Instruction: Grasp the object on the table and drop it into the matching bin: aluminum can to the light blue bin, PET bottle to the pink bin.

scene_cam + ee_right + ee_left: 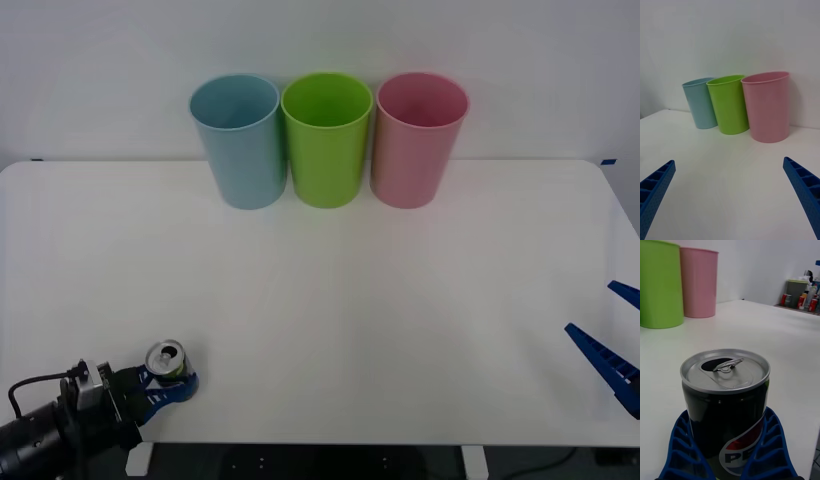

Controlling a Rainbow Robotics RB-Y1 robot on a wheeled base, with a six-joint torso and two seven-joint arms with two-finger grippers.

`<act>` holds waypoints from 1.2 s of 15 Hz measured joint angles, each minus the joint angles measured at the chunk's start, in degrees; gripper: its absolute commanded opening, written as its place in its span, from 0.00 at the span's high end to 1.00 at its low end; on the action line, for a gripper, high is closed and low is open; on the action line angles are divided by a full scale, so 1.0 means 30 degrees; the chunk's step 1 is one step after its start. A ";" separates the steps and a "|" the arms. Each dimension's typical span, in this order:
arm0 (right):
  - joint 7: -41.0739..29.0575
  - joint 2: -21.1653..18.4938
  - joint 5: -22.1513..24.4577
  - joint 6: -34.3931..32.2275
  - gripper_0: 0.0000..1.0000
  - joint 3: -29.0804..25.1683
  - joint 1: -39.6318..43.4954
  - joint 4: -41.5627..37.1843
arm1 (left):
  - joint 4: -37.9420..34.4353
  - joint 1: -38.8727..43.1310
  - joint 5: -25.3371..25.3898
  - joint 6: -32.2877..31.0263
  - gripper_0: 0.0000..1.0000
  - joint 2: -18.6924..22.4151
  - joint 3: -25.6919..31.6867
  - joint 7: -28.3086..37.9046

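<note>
Gripping done: aluminum can [166, 358] is clamped upright in left claw [168, 383], near-left on bench [400, 300]; carry & drop into light blue bin [240, 140], far left, remain. Right claw [615, 340] is parked wide open, empty.

Even, diffuse overhead lighting; bright scene with weak shadows.
The table [320, 300] reads near-white, with faint soft shadows at the feet of the bins [326, 140] and pale reflections before them. The can [725, 405] top shows a soft sheen and is sharp in the left wrist view; distant shelf clutter [800, 296] is blurred.
</note>
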 measured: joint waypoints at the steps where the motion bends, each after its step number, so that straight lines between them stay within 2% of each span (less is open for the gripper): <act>1: -0.0001 0.0000 0.0000 0.0000 0.00 0.0000 0.0000 0.0000 | -0.0002 -0.0152 0.0277 0.0192 1.00 0.0000 0.0000 0.0074; 4: -0.0001 0.0000 0.0000 0.0000 0.00 0.0000 0.0000 0.0000 | -0.0136 -0.0712 0.1380 0.0768 1.00 -0.0021 -0.0025 0.0333; 8: 0.0000 0.0000 0.0000 0.0000 0.00 0.0000 0.0000 0.0000 | -0.1576 -0.0971 0.2467 0.2884 1.00 -0.0366 -0.0025 0.1034; 11: -0.0001 0.0000 0.0000 0.0000 0.00 0.0000 0.0000 0.0000 | -0.1992 -0.1539 0.3513 0.3432 1.00 -0.0464 0.0000 0.1495; 13: 0.0000 0.0000 0.0000 0.0000 0.00 0.0000 0.0000 0.0000 | -0.2820 -0.1883 0.3853 0.4567 1.00 -0.0466 0.0011 0.1958; 18: -0.0001 0.0000 0.0000 0.0000 0.00 0.0000 0.0000 0.0000 | -0.6433 -0.1924 0.3694 0.7557 1.00 -0.0466 0.0015 0.5197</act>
